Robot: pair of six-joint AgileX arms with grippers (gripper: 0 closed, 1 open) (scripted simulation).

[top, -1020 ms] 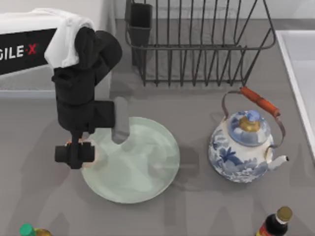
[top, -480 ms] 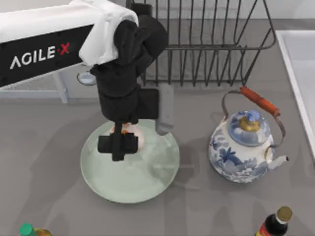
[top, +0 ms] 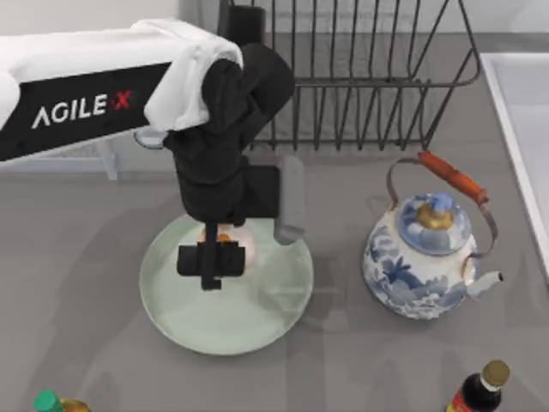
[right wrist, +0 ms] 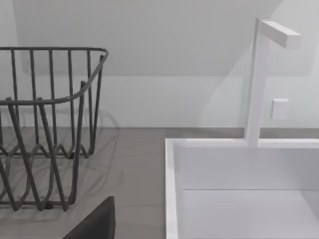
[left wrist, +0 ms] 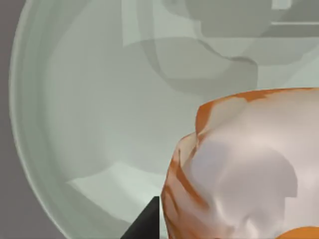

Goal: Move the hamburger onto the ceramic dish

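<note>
Left gripper (top: 211, 260): was held over the upper-left part of the large, shallow, glossy mint-green ceramic dish (top: 257, 322), its fingers closed around the small round cream-tan hamburger with orange-red filling (top: 225, 243).
Hamburger: was seen in the left wrist view (left wrist: 249, 169) just above the dish's glazed floor (left wrist: 99, 99); whether it touched the glaze could not be told.
Step in hand: judged to be the set-down onto the dish.
Done well: the bun would best be lowered until it rested flat, well inside the rim, and only then released, with a straight lift afterwards.
Right arm: was parked near the wire rack (right wrist: 45, 129) and white sink (right wrist: 239, 189).
</note>
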